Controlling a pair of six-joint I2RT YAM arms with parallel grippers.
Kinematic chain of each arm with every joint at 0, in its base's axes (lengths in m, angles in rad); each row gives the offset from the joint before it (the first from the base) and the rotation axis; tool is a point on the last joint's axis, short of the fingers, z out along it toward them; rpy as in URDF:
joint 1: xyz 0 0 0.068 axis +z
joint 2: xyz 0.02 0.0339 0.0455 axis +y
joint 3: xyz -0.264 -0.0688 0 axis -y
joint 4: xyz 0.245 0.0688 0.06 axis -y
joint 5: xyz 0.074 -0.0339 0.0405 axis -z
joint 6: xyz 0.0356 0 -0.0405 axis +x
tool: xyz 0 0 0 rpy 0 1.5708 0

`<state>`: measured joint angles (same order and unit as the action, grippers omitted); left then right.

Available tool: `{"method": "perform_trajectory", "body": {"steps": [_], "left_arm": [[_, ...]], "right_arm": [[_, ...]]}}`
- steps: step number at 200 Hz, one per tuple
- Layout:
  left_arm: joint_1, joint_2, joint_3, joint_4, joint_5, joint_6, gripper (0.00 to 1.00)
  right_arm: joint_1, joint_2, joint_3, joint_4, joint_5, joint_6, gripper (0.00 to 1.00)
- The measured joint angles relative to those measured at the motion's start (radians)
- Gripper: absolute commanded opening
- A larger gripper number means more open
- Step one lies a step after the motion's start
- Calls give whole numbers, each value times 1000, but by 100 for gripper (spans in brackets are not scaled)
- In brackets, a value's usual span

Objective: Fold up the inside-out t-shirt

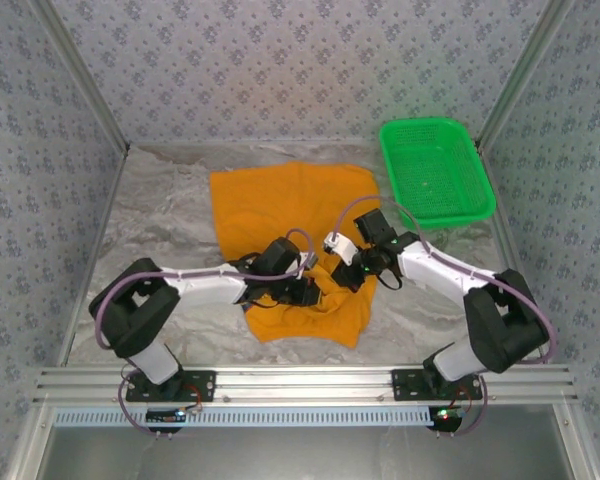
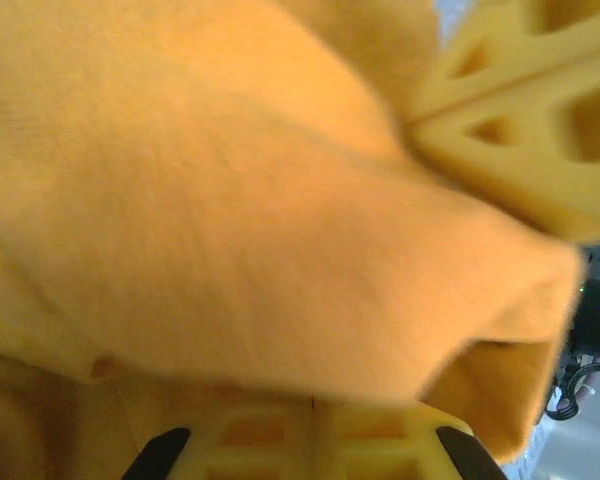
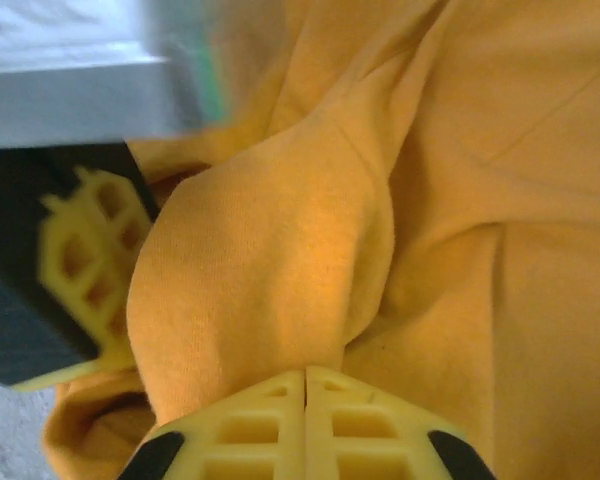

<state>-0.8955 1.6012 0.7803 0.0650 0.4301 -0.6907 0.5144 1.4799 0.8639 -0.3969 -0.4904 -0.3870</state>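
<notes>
**Both grippers pinched shut on the shirt, close together**

Top view: the t-shirt (image 1: 280,215) lies spread on the table (image 1: 160,220), with its near part bunched under my two tools. The left gripper (image 1: 302,288) and right gripper (image 1: 348,272) sit just beside each other on that bunched part. The green basket (image 1: 435,170) stands apart at the far right.

Left wrist: the left gripper (image 2: 315,418) has its jaws fully together. Orange cloth drapes over the tips. I think a thin fold is nipped between them, though the fabric is too close to the lens to be sure.

Right wrist: the right gripper (image 3: 306,385) is likewise closed tight, with a raised fold of shirt coming straight out of its tips (a clear pinch).

My worry is that a pinch this thin catches one layer only. Lifting would then drag the shirt into a heap instead of carrying a clean edge. With the tools this near each other, a sideways move could also knock finger against finger.

Count: one t-shirt, one basket, two grippers.
</notes>
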Motion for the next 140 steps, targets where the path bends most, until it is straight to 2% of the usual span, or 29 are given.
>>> {"method": "perform_trajectory", "body": {"steps": [26, 31, 37, 41, 49, 67, 89, 117, 140], "left_arm": [[-35, -66, -42, 47, -58, 42, 5], [-47, -81, -55, 57, -70, 55, 5], [-61, -100, -69, 68, -83, 72, 5], [-70, -113, -79, 74, -91, 82, 5], [-84, -133, -97, 89, -104, 101, 6], [-106, -153, -128, 120, -119, 147, 5], [-135, -166, -178, 167, -154, 235, 0], [-213, -231, -241, 209, -222, 383, 0], [-243, -281, -267, 240, -261, 483, 0]], "right_arm": [[-18, 16, 10, 20, 39, 51, 0], [-26, 16, 10, 28, 49, 61, 8], [-35, 15, 10, 39, 61, 71, 25], [-41, 14, 10, 42, 67, 80, 32], [-50, 9, 10, 48, 74, 81, 38], [-61, -20, 10, 47, 66, 69, 42], [-60, -43, 40, -16, -7, 26, 43], [-45, -19, 96, -121, -126, -27, 46], [4, 34, 112, -193, -169, -58, 46]]}}
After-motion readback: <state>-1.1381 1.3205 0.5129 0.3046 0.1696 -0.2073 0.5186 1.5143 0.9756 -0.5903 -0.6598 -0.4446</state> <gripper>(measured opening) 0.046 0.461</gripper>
